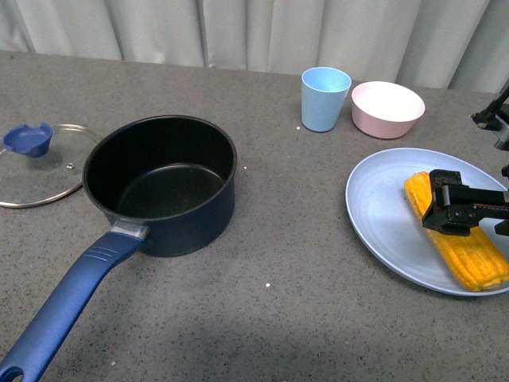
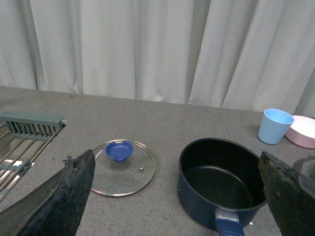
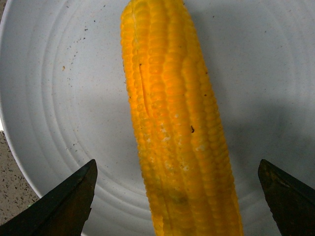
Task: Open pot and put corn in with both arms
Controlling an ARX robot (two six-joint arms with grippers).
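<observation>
The dark pot [image 1: 161,183] stands open and empty on the grey table, its long blue handle [image 1: 67,306] pointing to the near left. Its glass lid [image 1: 40,163] with the blue knob lies flat on the table left of it. The yellow corn [image 1: 457,235] lies on a light blue plate [image 1: 382,215] at the right. My right gripper [image 1: 455,208] is open just above the corn, a finger on either side of the cob [image 3: 177,123]. My left gripper [image 2: 177,196] is open and empty, out of the front view; its wrist view shows the pot [image 2: 219,182] and lid [image 2: 123,167] below.
A light blue cup [image 1: 324,97] and a pink bowl [image 1: 387,108] stand at the back, right of centre. A metal rack [image 2: 22,142] lies left of the lid at the table's side. White curtains hang behind the table.
</observation>
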